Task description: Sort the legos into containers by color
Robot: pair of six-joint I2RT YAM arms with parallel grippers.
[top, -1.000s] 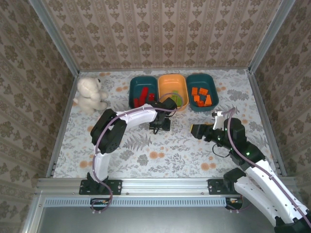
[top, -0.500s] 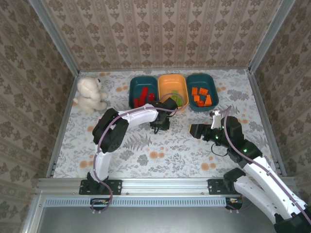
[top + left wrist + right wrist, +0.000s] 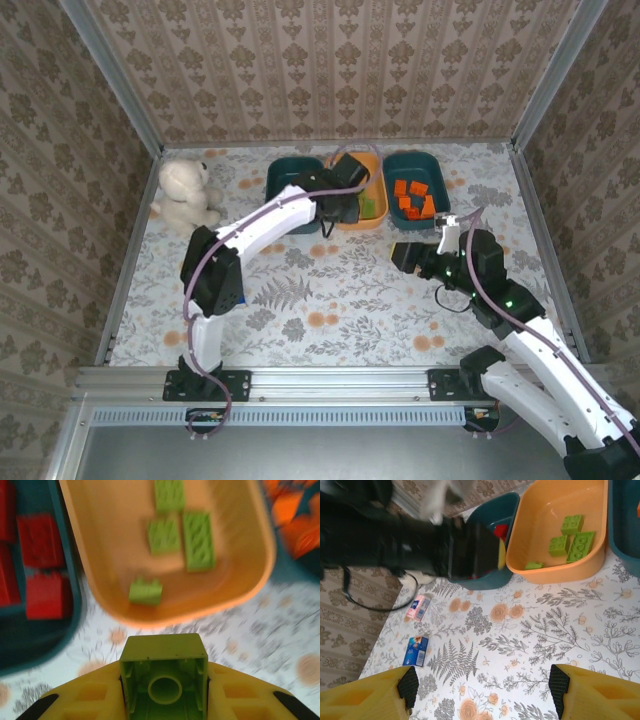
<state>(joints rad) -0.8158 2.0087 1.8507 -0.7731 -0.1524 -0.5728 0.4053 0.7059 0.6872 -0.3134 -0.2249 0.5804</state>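
Looking down from the top camera, I see the left arm (image 3: 265,222) stretched far across the surface (image 3: 300,330) to the row of three tubs at the back. Its jaws hang over the near rim of the orange tub (image 3: 372,172), which sits between the left teal tub (image 3: 278,175) and the right teal tub (image 3: 415,165).

On the left wrist feed, the two yellow fingers (image 3: 85,705) pinch a light green brick (image 3: 164,665) from both sides. Its hollow underside faces the lens. Just beyond it, four more green bricks (image 3: 198,540) lie loose on the floor of the orange tub, one of them close to the near wall. Red bricks (image 3: 42,540) sit in the teal tub to the left. Blurred orange bricks (image 3: 295,520) show in the tub at the upper right.

The right arm (image 3: 500,300) is drawn back near the middle of the surface, well apart from the tubs. On its wrist feed the right jaws are spread wide, one yellow finger (image 3: 365,697) at each lower corner and only the flowered cloth between them. A small blue-and-white carton (image 3: 416,651) and a pink packet (image 3: 418,606) lie flat to the left. A white teddy bear (image 3: 185,195) sits at the far left of the surface.
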